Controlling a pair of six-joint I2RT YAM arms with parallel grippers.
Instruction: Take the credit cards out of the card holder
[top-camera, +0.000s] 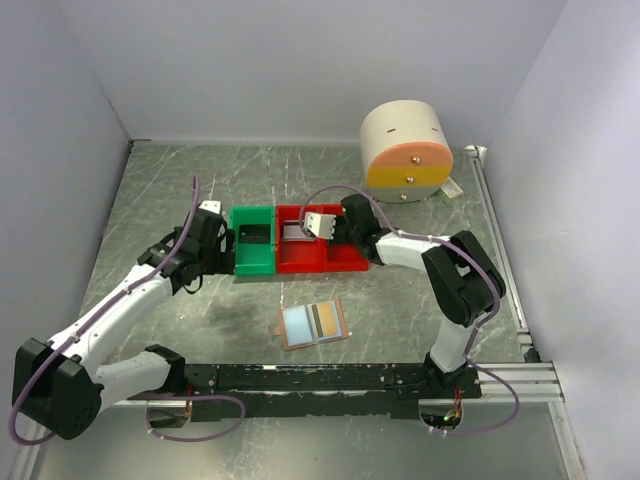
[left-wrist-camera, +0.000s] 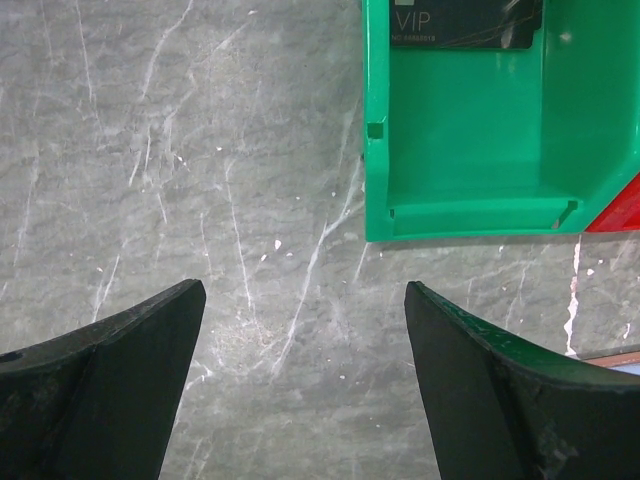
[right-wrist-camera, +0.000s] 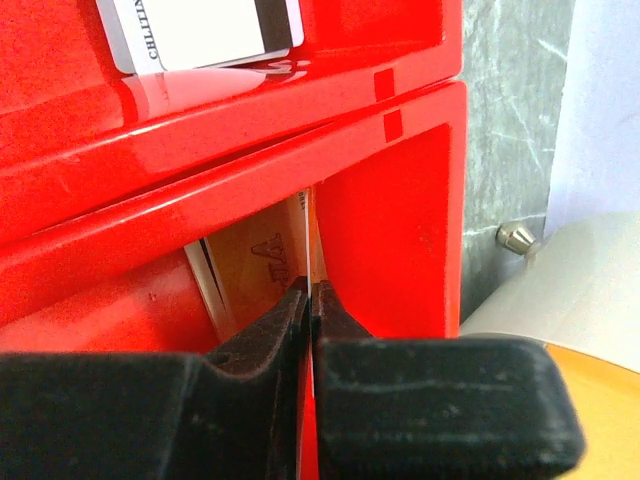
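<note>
The card holder (top-camera: 314, 324) lies open on the table in front of the bins, pale blue lining up, with a dark and a gold-brown card (top-camera: 325, 320) still in its slots. My right gripper (right-wrist-camera: 312, 290) is shut on the edge of a gold-brown credit card (right-wrist-camera: 255, 258), held upright inside a red bin (right-wrist-camera: 390, 210). In the top view the right gripper (top-camera: 338, 236) hangs over the red bins. A white card with a black stripe (right-wrist-camera: 200, 30) lies in the farther red compartment. My left gripper (left-wrist-camera: 305, 300) is open over bare table beside the green bin (left-wrist-camera: 470, 130), which holds a dark card (left-wrist-camera: 465, 25).
The green bin (top-camera: 253, 241) and the red bins (top-camera: 300, 256) stand side by side mid-table. A big cream cylinder with an orange band (top-camera: 405, 150) stands at the back right. Grey walls close in the table on three sides.
</note>
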